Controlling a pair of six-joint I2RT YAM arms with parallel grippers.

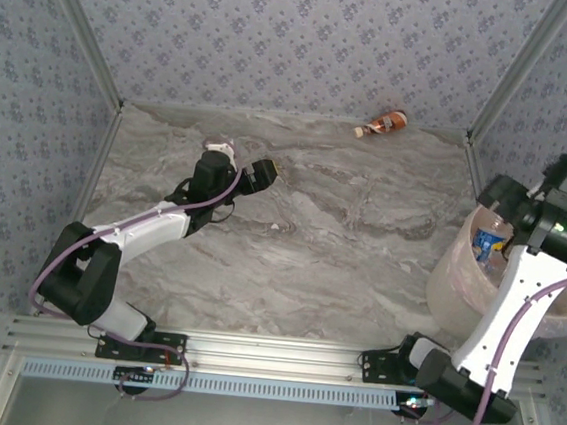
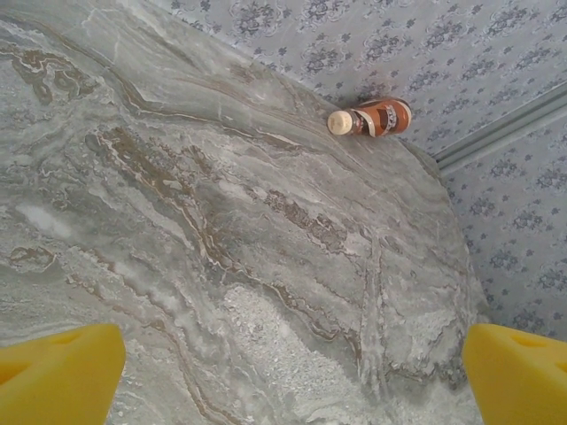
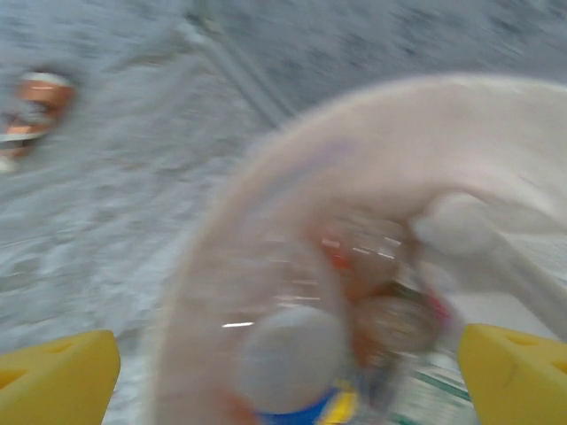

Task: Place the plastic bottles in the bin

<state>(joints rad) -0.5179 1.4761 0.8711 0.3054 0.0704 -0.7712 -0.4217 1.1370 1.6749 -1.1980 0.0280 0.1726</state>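
Observation:
One brown-labelled plastic bottle (image 1: 382,124) with a cream cap lies on its side at the far edge of the table, also visible in the left wrist view (image 2: 372,118) and as a blur in the right wrist view (image 3: 34,111). My left gripper (image 1: 264,171) hovers open over bare marble, its yellow fingertips (image 2: 62,372) wide apart with nothing between them. The bin (image 1: 453,279) stands at the right with several bottles (image 1: 490,240) inside. My right gripper (image 1: 501,198) is open above it. A grey-capped, blue-labelled bottle (image 3: 292,363) lies below the jaws among others.
Patterned walls with metal corner posts (image 1: 502,78) close in the marble table (image 1: 340,248). A small pale object sits just behind the left wrist. I cannot tell what it is. The right wrist view is motion-blurred.

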